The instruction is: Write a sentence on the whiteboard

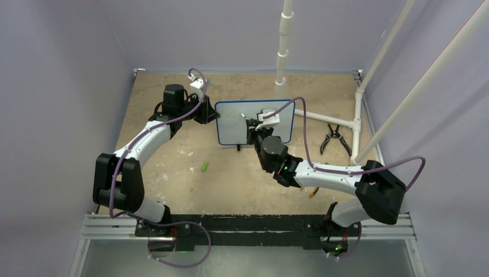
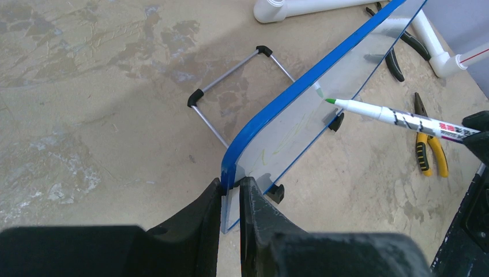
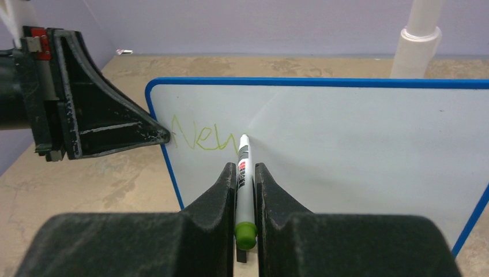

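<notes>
We held the whiteboard (image 3: 357, 144) upright near the middle of the table (image 1: 230, 187), our left gripper (image 2: 230, 184) pinched narrow on its blue left edge and our right gripper (image 3: 245, 170) closed round the marker (image 3: 243, 154), whose tip rested just after the sentence (image 3: 199, 138), which read only "New" in green. The chief risk, we judged, was pressing too hard: the board stood on small feet, so a firm stroke could tip it back or twist it in the left pinch and break the line, while too light a touch could leave gaps; the marker might also slip between the jaws. Only the right wrist view let us read the letters; only the left wrist view showed the tip meeting its reflection on the surface and a wire frame (image 2: 230, 86) lying behind the board; only the top view showed a small green piece (image 1: 204, 166) lying well apart on the table.
</notes>
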`<state>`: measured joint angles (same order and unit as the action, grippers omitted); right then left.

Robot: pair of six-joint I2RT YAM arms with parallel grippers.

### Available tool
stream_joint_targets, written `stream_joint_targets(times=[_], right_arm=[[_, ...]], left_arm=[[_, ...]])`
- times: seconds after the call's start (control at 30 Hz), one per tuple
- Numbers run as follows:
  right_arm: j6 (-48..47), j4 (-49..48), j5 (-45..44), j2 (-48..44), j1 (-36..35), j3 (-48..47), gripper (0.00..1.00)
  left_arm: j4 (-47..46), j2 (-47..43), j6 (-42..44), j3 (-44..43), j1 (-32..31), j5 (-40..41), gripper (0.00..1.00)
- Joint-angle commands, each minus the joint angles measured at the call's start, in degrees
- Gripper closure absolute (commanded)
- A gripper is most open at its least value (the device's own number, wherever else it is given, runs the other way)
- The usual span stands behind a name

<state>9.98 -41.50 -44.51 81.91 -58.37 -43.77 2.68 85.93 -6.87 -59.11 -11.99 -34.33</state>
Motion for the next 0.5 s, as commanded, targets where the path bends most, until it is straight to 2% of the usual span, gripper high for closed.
stream_joint_targets(times=[0.0,0.13,0.23,0.33,0.37,0.47], right_arm=[[-2.40,-0.96,4.62,-5.08,0.62,-0.51,1.00],[-2.22,2.51,11.93,-9.97,0.58,0.98,1.00],[-1.07,7.00,15.43,-12.73,0.63,1.37,1.00],[-0.84,9.24,17.20,-16.11,0.82,3.08,1.00],[-0.73,10.03,17.42,-17.08,0.99,3.58,1.00],[0.11,11.71,18.73,-20.04,2.74,5.47,1.00]], left_arm=[[-0.21,-0.65,0.20,0.12,0.21,0.64,0.85],[1.26,-1.27,0.68,-0.47,0.21,2.53,0.73],[1.84,-1.70,0.94,-0.60,0.36,3.88,0.58],[2.24,-2.26,1.28,-0.73,0.36,4.42,0.48],[2.32,-2.52,1.45,-0.66,0.37,4.44,0.40],[2.52,-3.84,2.09,-0.66,0.44,4.36,0.28]])
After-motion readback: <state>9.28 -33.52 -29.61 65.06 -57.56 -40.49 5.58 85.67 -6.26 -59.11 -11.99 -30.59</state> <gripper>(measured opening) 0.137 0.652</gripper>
